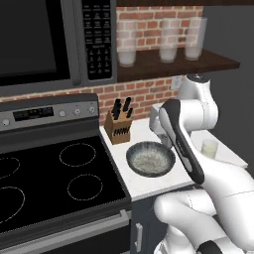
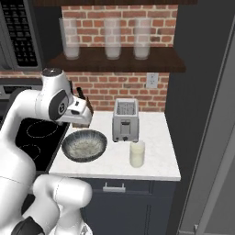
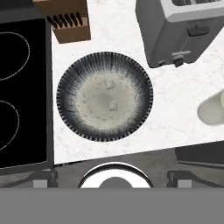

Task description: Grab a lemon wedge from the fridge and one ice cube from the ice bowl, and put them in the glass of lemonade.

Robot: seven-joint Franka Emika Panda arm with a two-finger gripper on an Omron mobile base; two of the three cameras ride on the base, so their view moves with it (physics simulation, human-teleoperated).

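**Gripper held wide above the ice bowl on the white counter**

The wide, shallow round ice bowl [image 3: 105, 96] with its dark grey ribbed rim and pale speckled inside is seen resting on the white marbled countertop [image 2: 156, 160], just right of the black glass cooktop [image 1: 44, 183]. Two small pale ice cubes [image 3: 113, 105] are made out near the middle of the bowl, slightly apart from each other.

The two-finger gripper [image 3: 112, 183] is positioned above the near edge of the counter, looking down over the bowl – its dark fingertips [image 3: 43, 183] are seen spread wide at the bottom of the hand view, with nothing between them. The white arm [image 2: 50, 98] is bent over the left part of the counter.

The short cylindrical glass of pale creamy-yellow lemonade [image 2: 137, 153] is placed upright to the right of the bowl, apart from it, and nearer than the silver two-slot toaster [image 2: 125, 120], which is set toward the brick wall. A wooden knife block [image 1: 118, 128] with black handles is found at the far left of the counter, beside the stove.

Three tall frosted clear glasses [image 2: 112, 39] are lined up on the dark wooden shelf [image 2: 119, 62] above – all upright. The tall dark grey fridge [image 2: 206, 137] is seen at the right edge of the counter. The lemon wedge cannot be made out.
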